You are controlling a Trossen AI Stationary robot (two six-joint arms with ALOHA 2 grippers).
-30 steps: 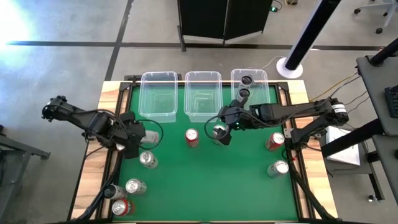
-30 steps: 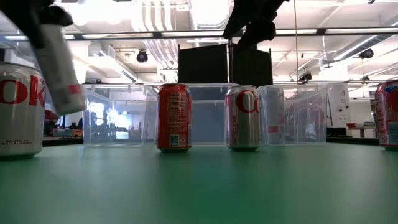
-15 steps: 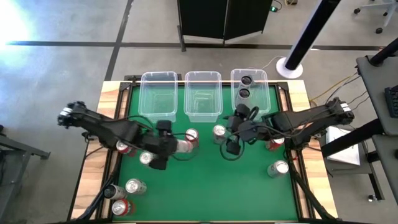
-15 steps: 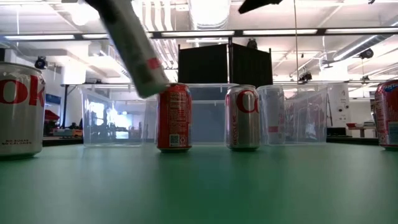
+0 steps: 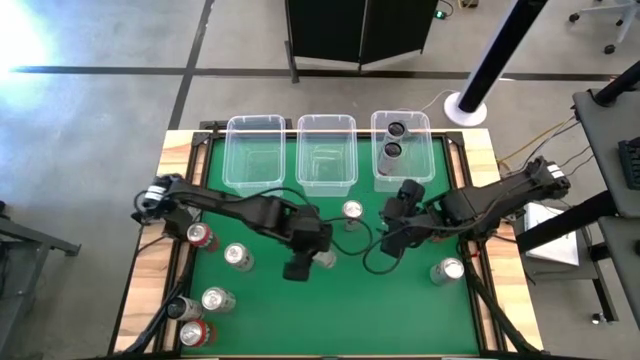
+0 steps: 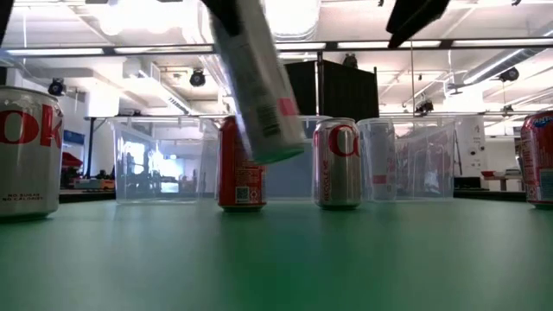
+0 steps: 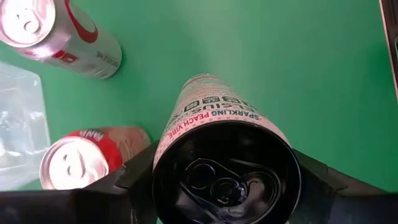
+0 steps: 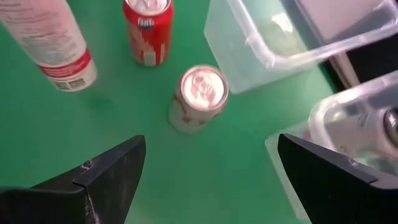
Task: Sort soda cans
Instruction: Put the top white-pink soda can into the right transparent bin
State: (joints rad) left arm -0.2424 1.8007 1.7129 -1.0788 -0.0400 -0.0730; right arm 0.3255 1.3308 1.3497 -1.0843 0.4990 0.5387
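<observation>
Soda cans stand scattered over the green table (image 5: 300, 310), several along its left edge (image 5: 215, 298), as the left end effector (image 5: 305, 262) pinches a tall pale can (image 7: 214, 118) above mid-table, close by a red can (image 6: 240, 173) and a silver can (image 5: 352, 210). At centre-right, the right end effector (image 5: 398, 232) hangs spread wide and empty, just in front of the right-hand clear bin (image 5: 402, 122) holding two dark cans (image 5: 392, 150).

Three clear rectangular plastic bins (image 5: 254, 152) stand in a row at the far edge of the green table (image 5: 400, 310). Ten small cylindrical metal soda cans (image 5: 352, 210) show from above: two inside the right-hand bin, one held tilted, seven standing on the mat.
</observation>
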